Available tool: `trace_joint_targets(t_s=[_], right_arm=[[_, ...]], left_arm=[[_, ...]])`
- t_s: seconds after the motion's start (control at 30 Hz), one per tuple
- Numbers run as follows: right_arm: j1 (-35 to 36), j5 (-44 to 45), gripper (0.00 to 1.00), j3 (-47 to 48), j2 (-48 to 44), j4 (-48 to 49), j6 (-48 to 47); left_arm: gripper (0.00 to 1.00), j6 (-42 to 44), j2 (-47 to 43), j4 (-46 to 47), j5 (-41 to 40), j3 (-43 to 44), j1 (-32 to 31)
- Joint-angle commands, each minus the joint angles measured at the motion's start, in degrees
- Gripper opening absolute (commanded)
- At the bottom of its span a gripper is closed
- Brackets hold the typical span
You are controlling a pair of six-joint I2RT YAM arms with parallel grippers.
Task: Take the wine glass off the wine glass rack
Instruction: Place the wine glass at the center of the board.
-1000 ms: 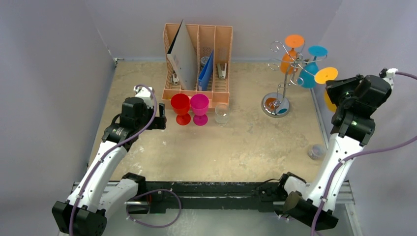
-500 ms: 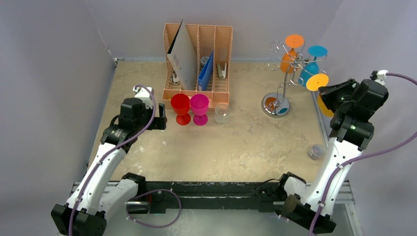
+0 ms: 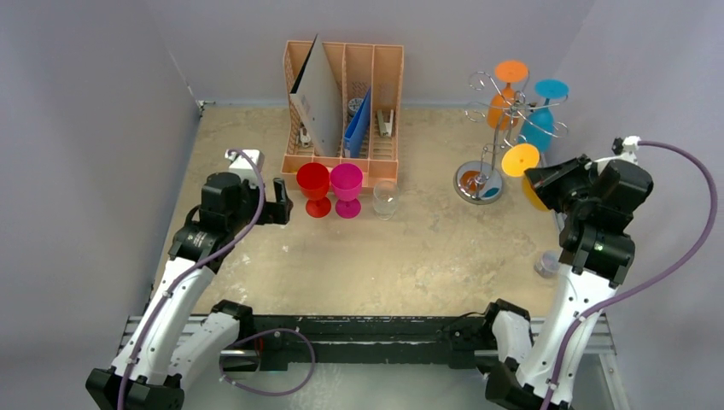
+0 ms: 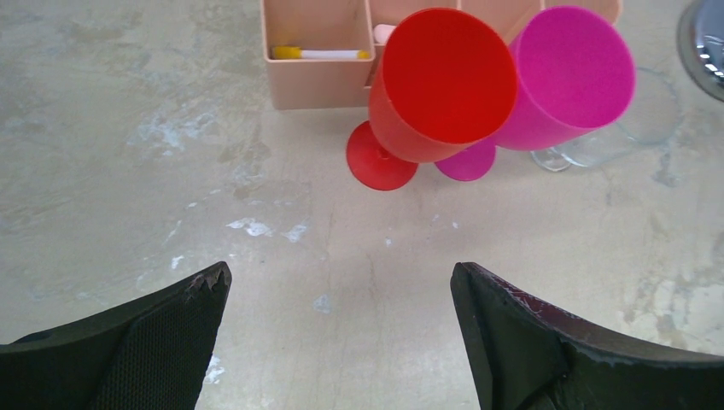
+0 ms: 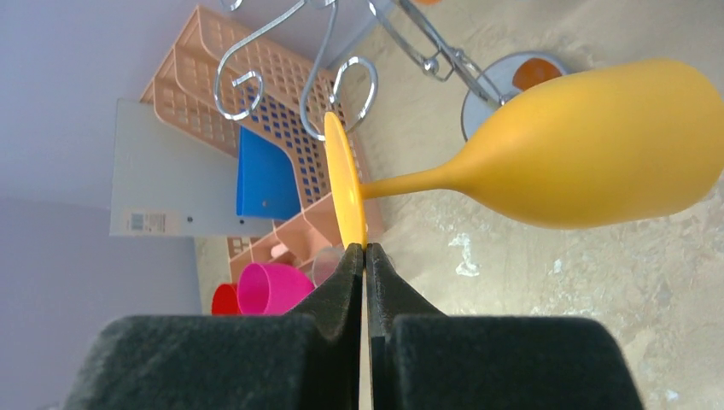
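The wine glass rack (image 3: 493, 115), silver wire on a round disc base, stands at the back right with an orange glass (image 3: 503, 96) and a teal glass (image 3: 540, 121) hanging on it. My right gripper (image 3: 536, 177) is shut on the foot disc of a yellow wine glass (image 3: 520, 160), held upside down just in front of the rack. In the right wrist view the jaws (image 5: 364, 249) pinch the disc's edge, the yellow bowl (image 5: 598, 154) points right, and the rack's loops (image 5: 448, 60) are above, apart from the glass. My left gripper (image 3: 282, 205) is open and empty.
A peach slotted organiser (image 3: 341, 102) stands at the back. A red glass (image 3: 313, 188), a magenta glass (image 3: 347, 188) and a clear glass (image 3: 385, 198) stand before it, also in the left wrist view (image 4: 435, 94). A small clear cup (image 3: 547, 263) sits near the right edge.
My right gripper has carried the yellow glass left and down, away from the rack's arms. The left arm has shifted slightly and stays open.
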Motion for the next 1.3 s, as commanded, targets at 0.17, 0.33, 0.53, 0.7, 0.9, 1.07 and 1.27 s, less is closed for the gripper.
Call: trace_joint_targets(t_s=[0.17,0.33,0.53,0.7,0.9,1.07,1.27], right_arm=[[4.7,-8.2,0.00,-7.3,-4.2,0.0,-2.5],[7.0,-15.5,0.00,-9.7,-4.7,1.3,-1.5],[8.9,-22.2,0.00,-9.7,-3.6,1.2,-2.7],[10.7,-28.9,0.00,-9.7,-1.8,2.2,-3.1],[14.3,-32.0,0.00,-9.6,-0.3,2.7,-3.8],[19.8,-31.6,0.00,-10.0,1.0,3.2,-3.6],[25.3,-30.7,0.00,-9.9,1.6,2.0,-4.9]], left_arm=[[1.00,-7.1,-0.3,3.7,13.0,4.6,0.3],[0.99,-9.6,1.0,6.1,22.8,6.8,0.3],[0.96,-12.8,3.4,12.3,36.0,7.4,0.2],[0.94,-15.4,6.3,16.8,44.6,7.8,-0.4],[0.93,-16.4,8.7,20.6,44.2,8.1,-6.5],[0.91,-18.6,13.9,25.3,42.3,10.0,-14.1],[0.88,-23.8,17.4,35.2,42.9,9.3,-17.4]])
